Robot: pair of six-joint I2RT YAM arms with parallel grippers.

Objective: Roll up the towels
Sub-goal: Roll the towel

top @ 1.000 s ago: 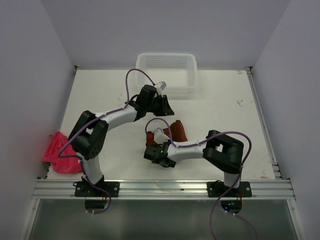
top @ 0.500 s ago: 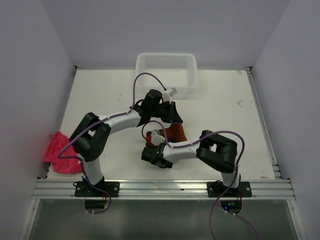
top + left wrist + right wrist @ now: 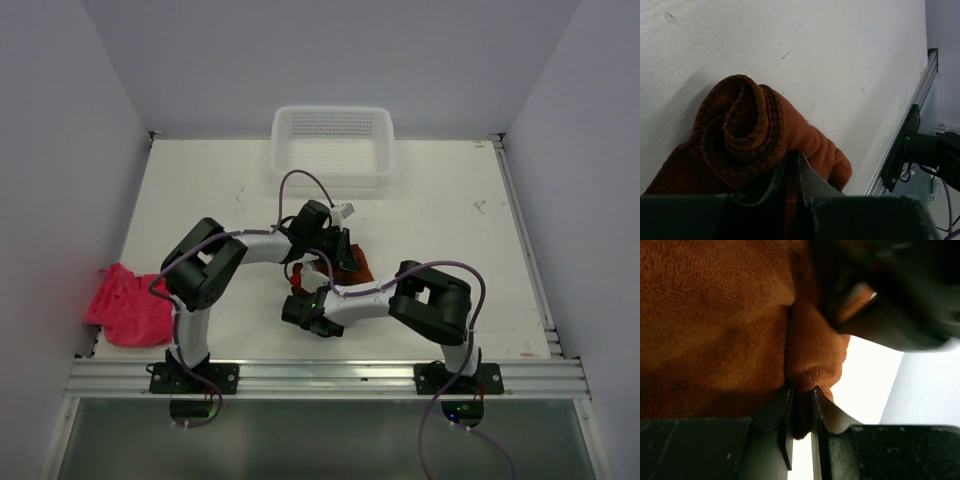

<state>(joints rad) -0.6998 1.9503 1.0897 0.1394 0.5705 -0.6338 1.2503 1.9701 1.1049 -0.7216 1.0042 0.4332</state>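
A rust-brown towel [image 3: 359, 266] lies partly rolled at the table's middle, mostly hidden under both grippers. In the left wrist view its rolled end [image 3: 738, 131] shows a spiral. My left gripper [image 3: 792, 165] is shut on a fold of it just below the roll; it shows in the top view [image 3: 338, 254] too. My right gripper [image 3: 801, 392] is shut on a fold at the towel's edge [image 3: 715, 330], and in the top view [image 3: 303, 273] it sits at the towel's left side. A pink towel [image 3: 125, 305] lies crumpled at the table's left edge.
A white mesh basket [image 3: 333, 172] stands at the back centre. Both arms cross closely over the table's middle, wrists nearly touching. A metal rail [image 3: 320, 375] runs along the near edge, and grey walls close in the table's left, right and back.
My left gripper has moved nearer and to the right, down onto the brown towel, covering most of it. My right gripper has hardly moved, still at the towel.
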